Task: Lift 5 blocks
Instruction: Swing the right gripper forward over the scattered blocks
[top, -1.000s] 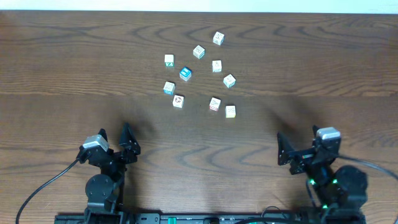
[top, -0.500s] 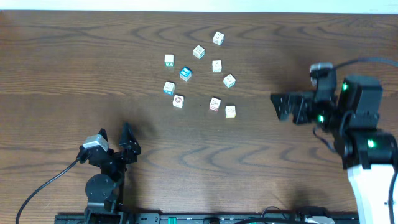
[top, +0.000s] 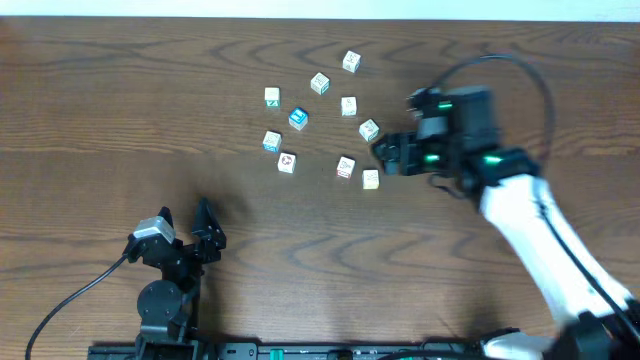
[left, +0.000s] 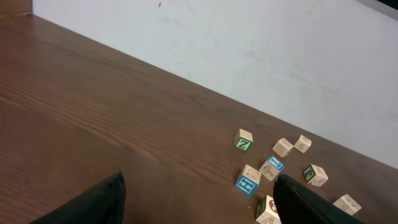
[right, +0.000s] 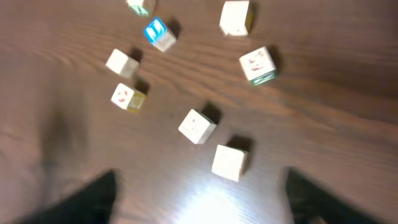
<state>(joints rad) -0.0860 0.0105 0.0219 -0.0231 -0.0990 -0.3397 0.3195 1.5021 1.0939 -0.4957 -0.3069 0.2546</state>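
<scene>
Blocks, small cream-white picture cubes (top: 348, 105), lie scattered in a loose cluster on the far middle of the dark brown wooden desk (top: 100, 100). Nearest, the black left pincer (top: 184, 210) sits by the near edge, jaws wide apart and empty, well apart from them. Farther out, the right pincer (top: 386, 156), jaws apart around nothing, is just right of the yellow-printed cube (top: 370, 178) and near the red-printed cube (top: 345, 167). Beyond lies a blue-topped cube (top: 298, 118).
</scene>
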